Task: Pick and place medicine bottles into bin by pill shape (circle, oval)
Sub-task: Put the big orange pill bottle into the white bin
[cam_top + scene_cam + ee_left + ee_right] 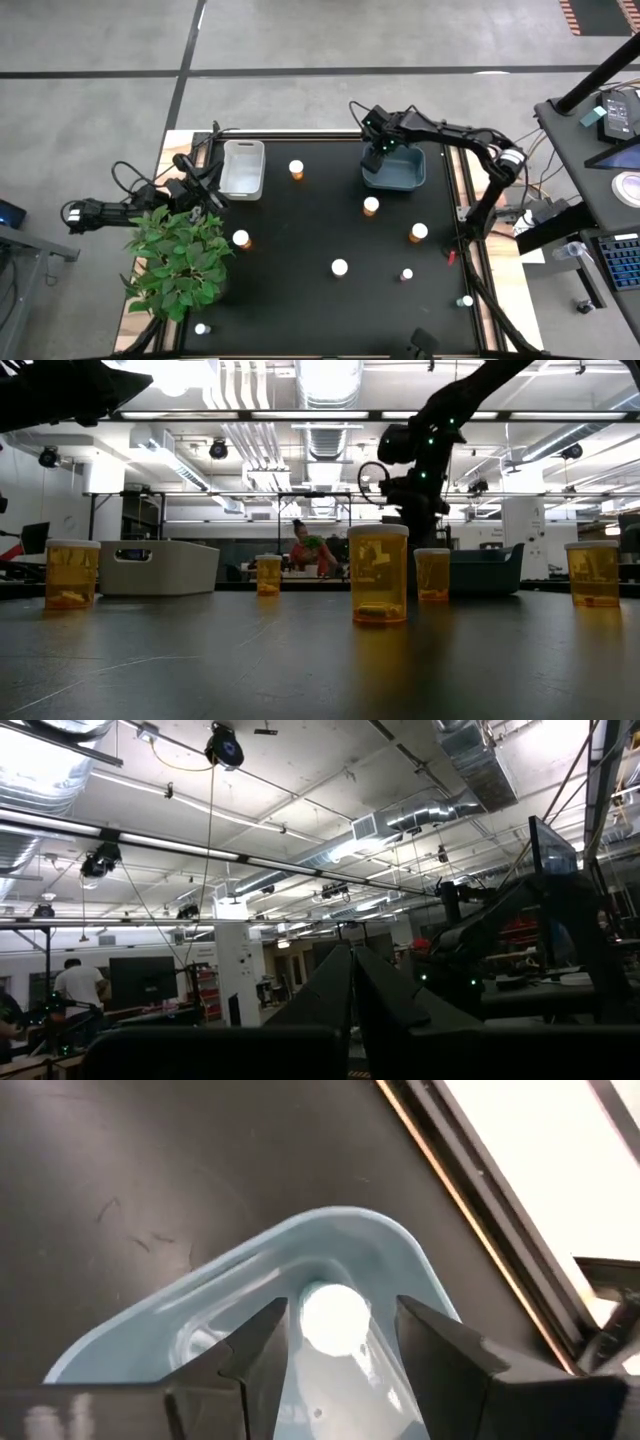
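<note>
Since my right gripper (335, 1355) hangs over the blue bin (400, 172), fingers parted either side of a white-capped bottle (333, 1317) that sits inside without clear contact, I read this as the drop, while the left gripper (352, 1010) waits shut beside the plant (178, 258).

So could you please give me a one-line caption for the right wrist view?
Right gripper, jaws open, above the blue bin with a white-capped medicine bottle between them.

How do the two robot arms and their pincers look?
Both arms are dark, almost black, built of slim jointed links. The right arm carries small green lights near its pincer and a white band. The left arm trails black cables. Pincer fingers are dark, wedge-shaped.
</note>
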Tool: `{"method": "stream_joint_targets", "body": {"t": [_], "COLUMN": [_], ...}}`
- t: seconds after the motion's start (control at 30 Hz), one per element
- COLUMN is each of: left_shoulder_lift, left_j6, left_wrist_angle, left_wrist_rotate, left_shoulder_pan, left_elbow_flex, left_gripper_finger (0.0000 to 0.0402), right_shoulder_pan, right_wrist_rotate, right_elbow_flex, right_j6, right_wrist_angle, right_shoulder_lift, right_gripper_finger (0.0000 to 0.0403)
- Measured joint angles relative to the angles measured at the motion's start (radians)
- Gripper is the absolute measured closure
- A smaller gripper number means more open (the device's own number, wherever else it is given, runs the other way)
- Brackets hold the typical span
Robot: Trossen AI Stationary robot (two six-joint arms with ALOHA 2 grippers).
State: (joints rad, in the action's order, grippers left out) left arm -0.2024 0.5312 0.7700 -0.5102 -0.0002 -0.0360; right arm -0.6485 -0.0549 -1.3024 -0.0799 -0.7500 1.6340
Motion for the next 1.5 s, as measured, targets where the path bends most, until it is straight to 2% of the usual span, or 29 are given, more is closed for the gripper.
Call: {"method": "stream_joint_targets", "body": {"t": [0.33, 0.53, 0.9, 1.2, 1.37, 1.5], "left_shoulder_lift": [0.000, -0.001, -0.076, -0.197, -0.275, -0.335], "left_j6": [-0.002, -0.020, -0.320, -0.598, -0.701, -0.737], "left_wrist_angle": [0.000, 0.000, -0.054, -0.048, -0.014, 0.090], "left_wrist_rotate": [0.000, 0.000, 0.001, 0.004, 0.005, 0.006], "left_shoulder_pan": [0.000, 0.000, -0.001, 0.000, 0.000, 0.000], "left_elbow_flex": [0.000, 0.000, 0.001, 0.001, 0.001, 0.001], "left_gripper_finger": [0.0402, 0.0402, 0.0402, 0.0402, 0.0402, 0.0402], "right_shoulder_pan": [0.077, 0.188, 0.331, 0.389, 0.406, 0.406], "right_wrist_rotate": [-0.001, 0.001, 0.003, 0.012, 0.108, 0.182], "right_elbow_flex": [0.020, 0.152, 0.505, 0.663, 0.720, 0.770], "right_j6": [0.042, 0.043, -0.033, -0.102, -0.149, -0.190], "right_wrist_angle": [-0.042, 0.110, 0.456, 0.610, 0.696, 0.793], "right_shoulder_lift": [-0.178, -0.330, -0.661, -0.872, -0.952, -1.011], "right_gripper_finger": [0.0229, 0.0232, 0.0234, 0.0234, 0.0234, 0.0234]}}
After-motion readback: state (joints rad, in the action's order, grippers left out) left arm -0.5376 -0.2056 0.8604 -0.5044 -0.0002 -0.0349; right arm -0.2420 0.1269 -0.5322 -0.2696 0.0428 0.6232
